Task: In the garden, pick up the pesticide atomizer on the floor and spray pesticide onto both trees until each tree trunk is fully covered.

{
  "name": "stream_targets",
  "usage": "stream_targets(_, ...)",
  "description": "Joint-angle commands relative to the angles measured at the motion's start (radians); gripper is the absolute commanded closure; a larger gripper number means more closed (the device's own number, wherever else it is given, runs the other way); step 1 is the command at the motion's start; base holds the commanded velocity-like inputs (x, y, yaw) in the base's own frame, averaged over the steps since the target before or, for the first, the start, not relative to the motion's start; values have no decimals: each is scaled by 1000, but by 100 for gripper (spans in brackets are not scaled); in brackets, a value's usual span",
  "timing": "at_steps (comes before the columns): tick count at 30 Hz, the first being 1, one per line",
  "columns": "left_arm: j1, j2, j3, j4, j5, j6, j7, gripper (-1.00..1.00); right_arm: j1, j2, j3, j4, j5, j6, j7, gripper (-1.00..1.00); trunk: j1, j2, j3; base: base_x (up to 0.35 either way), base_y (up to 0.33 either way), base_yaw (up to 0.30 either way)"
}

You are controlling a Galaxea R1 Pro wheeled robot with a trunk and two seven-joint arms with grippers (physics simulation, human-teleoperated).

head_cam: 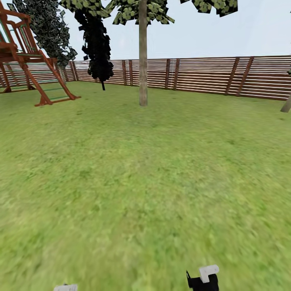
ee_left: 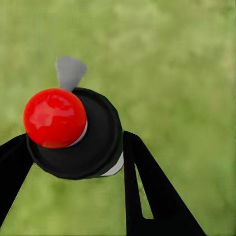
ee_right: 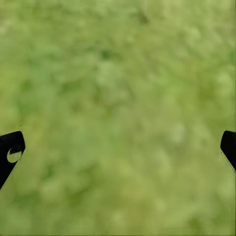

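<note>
The pesticide atomizer [ee_left: 78,142] sits between the two black fingers of the left gripper [ee_left: 73,162], which is closed on its round black body, with the red ball-shaped top [ee_left: 54,118] facing the wrist camera and a small grey nozzle [ee_left: 70,73] jutting off to one side. It looks light, rigid and smooth-sided, so I judge it could twist or slip under a loose pinch; the hold across the body, below the red cap, seems the right place. Its long axis runs roughly toward the camera, along the fingers, while the nozzle points sideways across that axis. The right gripper [ee_right: 118,147] hangs empty over the grass [ee_right: 118,73], fingers spread wide apart. Ahead across the lawn, well apart from the robot, stands a bare tree trunk [head_cam: 143,60] before the slatted fence [head_cam: 210,74], with a wooden playhouse [head_cam: 24,52] off to the left.
</note>
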Motion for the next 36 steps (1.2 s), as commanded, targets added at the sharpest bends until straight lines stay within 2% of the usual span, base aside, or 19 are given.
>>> stream_targets(1, -1, 0, 9, 1, -10, -3, -2, 100, -1, 0, 6, 1, 8, -1, -9, -100, 0, 0, -1, 340, 0, 0)
stream_targets(36, 0, 1, 9, 0, -10, -3, -2, 100, -1, 0, 6, 1, 8, -1, -10, -100, 0, 0, -1, 340, 0, 0)
